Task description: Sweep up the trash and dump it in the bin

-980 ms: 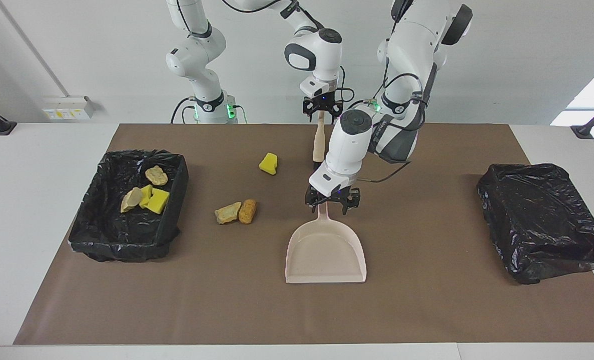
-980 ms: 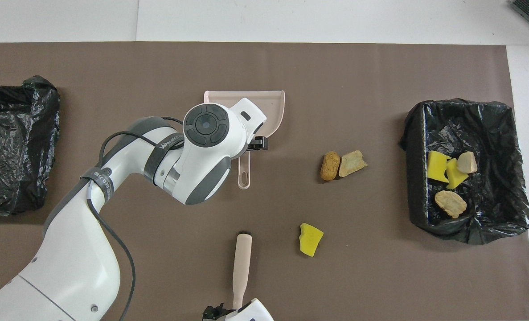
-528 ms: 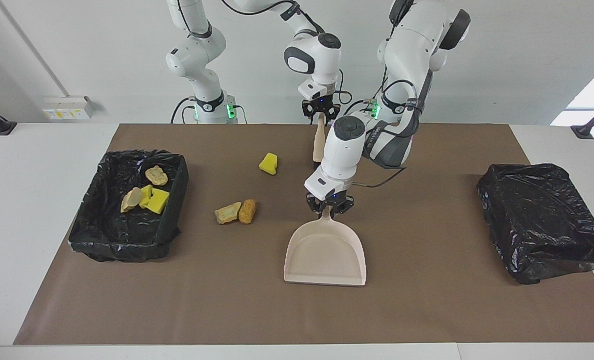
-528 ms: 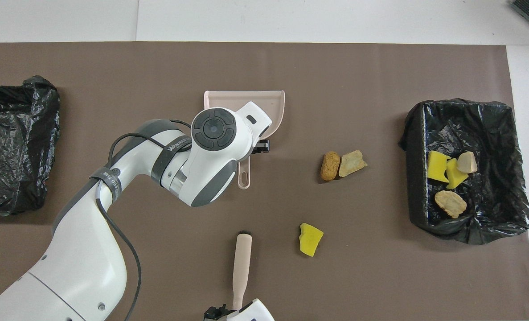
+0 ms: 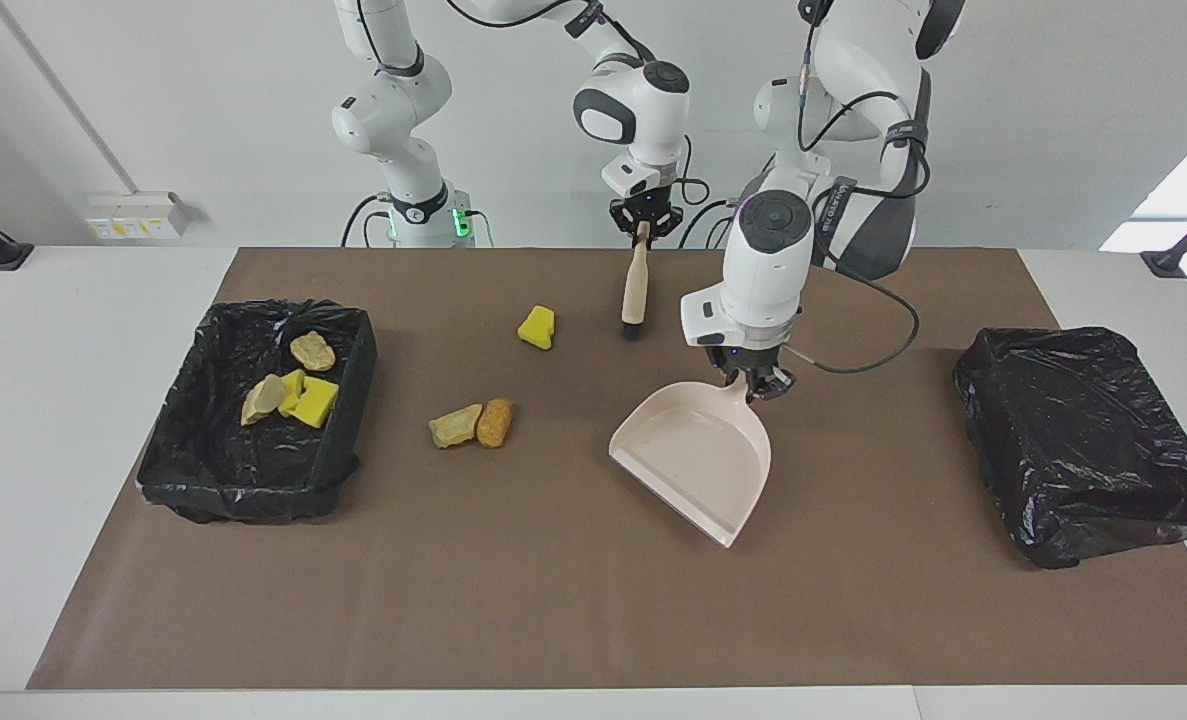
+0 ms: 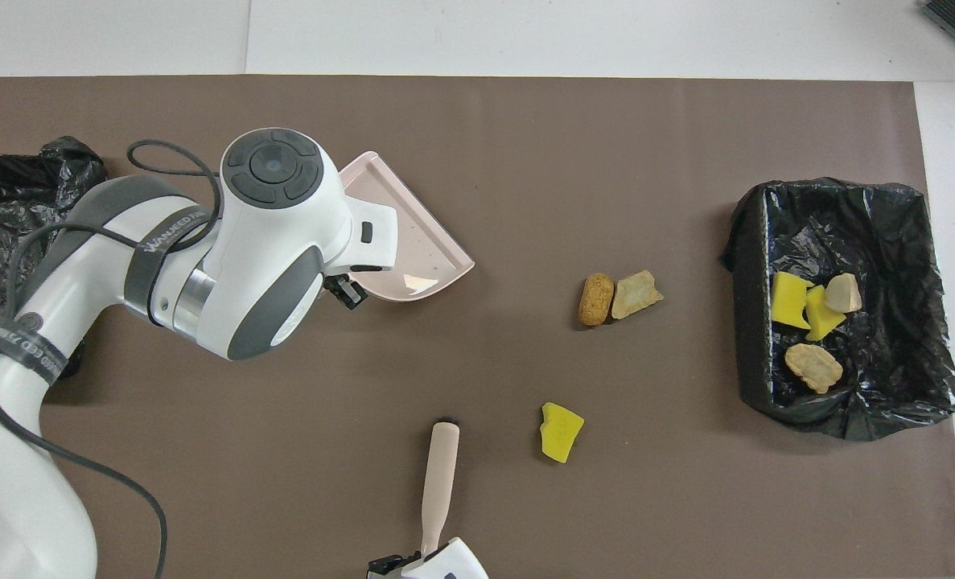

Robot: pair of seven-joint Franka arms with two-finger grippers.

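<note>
Dustpan (image 5: 698,462) hangs tilted over mid-bench, my left gripper (image 5: 756,381) clamped on its handle. My right gripper (image 5: 642,225) grips the brush (image 5: 635,285) near the robots' edge. Three trash scraps (image 5: 472,424) lie loose mid-bench; four sit in the bin (image 5: 343,420) at the right arm's end.

White arms (image 5: 768,260), grey joints, black cables, green base lights.

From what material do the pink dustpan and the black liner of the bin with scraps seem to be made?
The pale pink dustpan, held in the left pincer, looks like smooth moulded plastic: it has an even colour and a small glossy highlight in the overhead view. The black crinkled liner of the bin looks like thin plastic film, wrinkled and shiny along its folds.
</note>
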